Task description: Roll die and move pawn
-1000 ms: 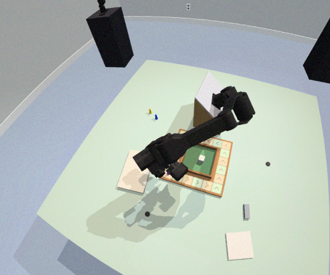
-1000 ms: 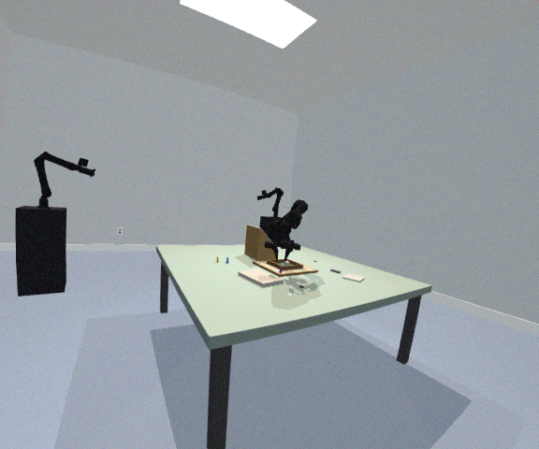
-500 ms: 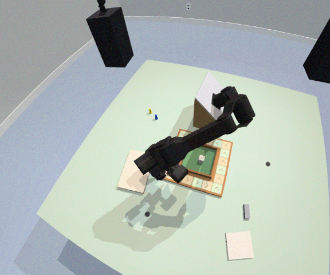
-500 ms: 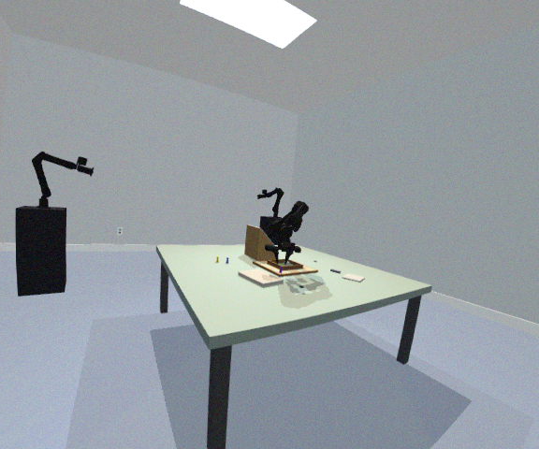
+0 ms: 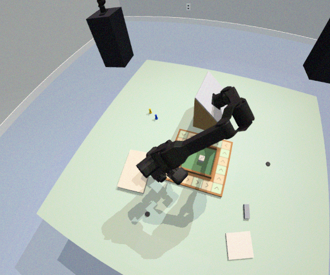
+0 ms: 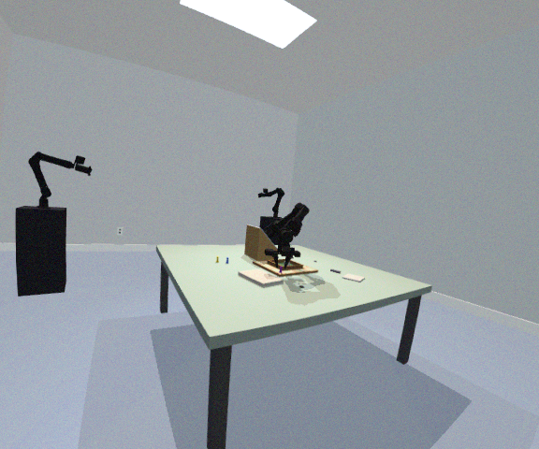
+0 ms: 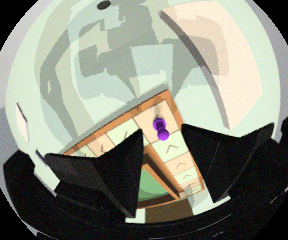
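Note:
The purple pawn (image 6: 280,270) (image 7: 159,123) stands on a corner square of the board (image 5: 227,168) (image 7: 149,103); the arm hides it in the top view. My gripper (image 6: 282,266) (image 7: 162,130) is open, pointing down over that corner. In the wrist view the pawn shows between the spread fingertips, with space on both sides; contact is not visible. The white die (image 5: 201,158) rests in the green tray (image 5: 207,166) (image 7: 148,187); its top pips are too small to read surely. Arrows mark the squares around the tray.
A tall wedge block (image 5: 202,115) stands behind the board. Pale slabs lie beside the board (image 5: 129,174) and at front right (image 5: 239,245). A grey block (image 5: 246,211), dark discs (image 5: 146,213) (image 5: 267,164), and yellow (image 5: 150,111) and blue (image 5: 156,117) pawns are also on the table.

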Robot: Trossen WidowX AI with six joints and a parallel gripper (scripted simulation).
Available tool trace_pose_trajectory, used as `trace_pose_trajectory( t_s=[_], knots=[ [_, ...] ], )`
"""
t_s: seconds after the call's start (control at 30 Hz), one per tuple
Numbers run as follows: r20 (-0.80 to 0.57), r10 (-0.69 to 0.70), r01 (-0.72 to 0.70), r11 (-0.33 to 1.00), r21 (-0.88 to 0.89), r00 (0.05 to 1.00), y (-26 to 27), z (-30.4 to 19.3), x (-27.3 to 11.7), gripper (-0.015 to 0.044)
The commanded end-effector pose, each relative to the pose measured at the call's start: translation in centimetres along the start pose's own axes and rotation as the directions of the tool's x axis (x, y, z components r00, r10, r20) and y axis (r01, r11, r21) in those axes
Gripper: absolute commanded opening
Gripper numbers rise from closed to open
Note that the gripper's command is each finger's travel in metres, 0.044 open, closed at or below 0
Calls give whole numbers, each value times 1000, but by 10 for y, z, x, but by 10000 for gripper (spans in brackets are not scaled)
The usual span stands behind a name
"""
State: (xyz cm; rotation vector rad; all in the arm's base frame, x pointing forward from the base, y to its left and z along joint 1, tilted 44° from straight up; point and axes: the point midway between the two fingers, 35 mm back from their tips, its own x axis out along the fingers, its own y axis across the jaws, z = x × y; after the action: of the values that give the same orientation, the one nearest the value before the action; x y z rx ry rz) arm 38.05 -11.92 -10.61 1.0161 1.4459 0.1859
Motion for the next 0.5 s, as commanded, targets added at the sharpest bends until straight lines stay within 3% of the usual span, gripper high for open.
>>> trace_pose_trajectory(
  t_s=[0.0, 0.2, 0.37, 0.47],
  knots=[
    [-1, 4, -4, 1000, 4, 1000, 0, -1, 6, 200],
    [-1, 4, -4, 1000, 4, 1000, 0, -1, 14, 200],
    [-1, 4, -4, 1000, 4, 1000, 0, -1, 14, 69],
    [-1, 4, -4, 1000, 4, 1000, 0, -1, 14, 49]
  ],
)
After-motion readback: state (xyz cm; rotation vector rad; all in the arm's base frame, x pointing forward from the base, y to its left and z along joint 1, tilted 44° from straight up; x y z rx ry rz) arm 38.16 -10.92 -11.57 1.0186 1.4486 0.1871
